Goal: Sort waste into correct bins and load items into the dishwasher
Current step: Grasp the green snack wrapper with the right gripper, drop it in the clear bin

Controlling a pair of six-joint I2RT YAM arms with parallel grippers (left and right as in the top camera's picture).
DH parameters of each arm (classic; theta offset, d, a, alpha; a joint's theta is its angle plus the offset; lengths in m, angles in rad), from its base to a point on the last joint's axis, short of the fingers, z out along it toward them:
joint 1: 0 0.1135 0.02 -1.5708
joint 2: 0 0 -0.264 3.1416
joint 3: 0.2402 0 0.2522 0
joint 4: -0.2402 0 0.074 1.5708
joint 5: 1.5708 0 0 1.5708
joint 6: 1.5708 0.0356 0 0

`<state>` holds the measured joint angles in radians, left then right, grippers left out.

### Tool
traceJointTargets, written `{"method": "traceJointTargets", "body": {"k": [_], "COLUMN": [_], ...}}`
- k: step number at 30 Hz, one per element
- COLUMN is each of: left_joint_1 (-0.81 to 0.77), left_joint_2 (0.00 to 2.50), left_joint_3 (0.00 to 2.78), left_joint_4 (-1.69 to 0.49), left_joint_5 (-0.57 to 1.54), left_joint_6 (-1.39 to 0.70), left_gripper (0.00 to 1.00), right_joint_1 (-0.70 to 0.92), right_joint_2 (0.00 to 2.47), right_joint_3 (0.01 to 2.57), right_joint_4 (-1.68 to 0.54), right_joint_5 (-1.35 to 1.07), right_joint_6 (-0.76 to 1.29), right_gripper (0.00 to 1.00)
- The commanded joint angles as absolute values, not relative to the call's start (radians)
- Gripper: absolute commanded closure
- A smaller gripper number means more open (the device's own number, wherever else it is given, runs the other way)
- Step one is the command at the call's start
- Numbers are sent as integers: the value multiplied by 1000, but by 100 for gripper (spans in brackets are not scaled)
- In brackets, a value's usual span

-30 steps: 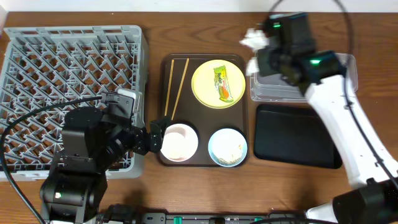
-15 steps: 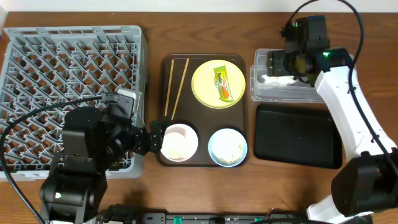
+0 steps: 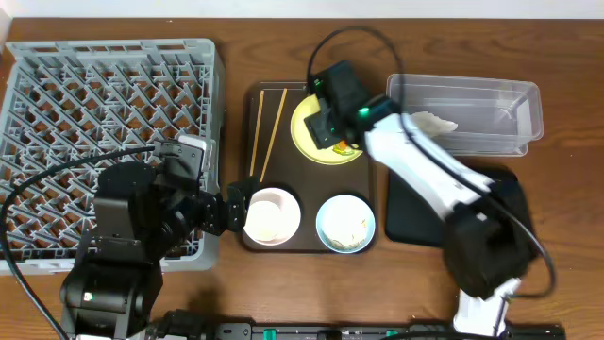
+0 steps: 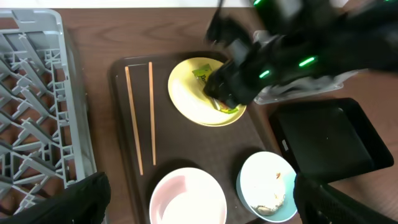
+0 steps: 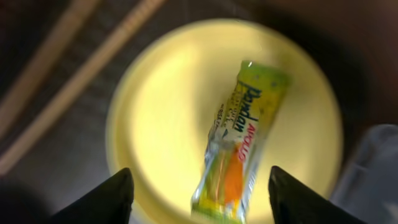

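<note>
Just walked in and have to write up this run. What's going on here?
The right gripper hangs open over the yellow-green wrapper on the pale-yellow plate, not gripping it yet. Crumpled tissue lies in the clear tub. The left gripper sits open beside the white bowl, which shares the brown tray with the light-blue bowl and chopsticks. The dish rack holds nothing.

Yellows, browns and grey on a brown wood-grain table [image 3: 236, 47]

The round pale-yellow plate [image 5: 155, 124] sets off a yellow-green plastic wrapper [image 5: 239, 143] with an orange patch and dark lettering. The two thin light-wood chopsticks [image 4: 152, 112] show pale against the dark brown serving tray [image 4: 186, 140]. The white bowl [image 3: 272, 214] looks pinkish inside, and the other round bowl [image 3: 345, 224] is light blue. The square plastic dish rack [image 3: 109, 132] is grey with a lattice grid. The rectangular plastic tub [image 3: 491, 104] is clear and the shallow rectangular tray [image 4: 329, 140] is black.
</note>
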<state>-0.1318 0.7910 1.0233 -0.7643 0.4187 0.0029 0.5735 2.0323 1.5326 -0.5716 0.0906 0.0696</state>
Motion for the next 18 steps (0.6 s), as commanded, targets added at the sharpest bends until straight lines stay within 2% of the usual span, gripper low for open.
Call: {"method": "traceJointTargets", "body": {"k": [1, 2, 3, 5, 8, 9, 18], "left_joint_1": [-132, -132, -132, -132, -132, -132, -132], "left_joint_2": [789, 789, 789, 789, 789, 789, 789], "left_joint_3": [1040, 1040, 1040, 1040, 1040, 1040, 1040], "left_joint_4": [-767, -767, -767, -767, -767, -767, -767], "left_joint_5": [418, 418, 418, 418, 418, 418, 418], "left_joint_6": [2, 2, 2, 2, 2, 2, 2], "left_gripper": [6, 6, 6, 6, 6, 6, 6], "right_joint_1": [568, 567, 566, 566, 565, 563, 559], "right_joint_2": [2094, 2109, 2121, 2127, 2111, 2103, 2034], "right_joint_3": [1537, 1537, 1537, 1537, 1537, 1537, 1537], "right_joint_4": [-545, -535, -525, -516, -525, -532, -578], "right_joint_5": [219, 233, 236, 213, 198, 198, 149], "right_joint_6": [108, 108, 108, 107, 99, 100, 101], "right_gripper": [39, 42, 50, 73, 89, 97, 99]}}
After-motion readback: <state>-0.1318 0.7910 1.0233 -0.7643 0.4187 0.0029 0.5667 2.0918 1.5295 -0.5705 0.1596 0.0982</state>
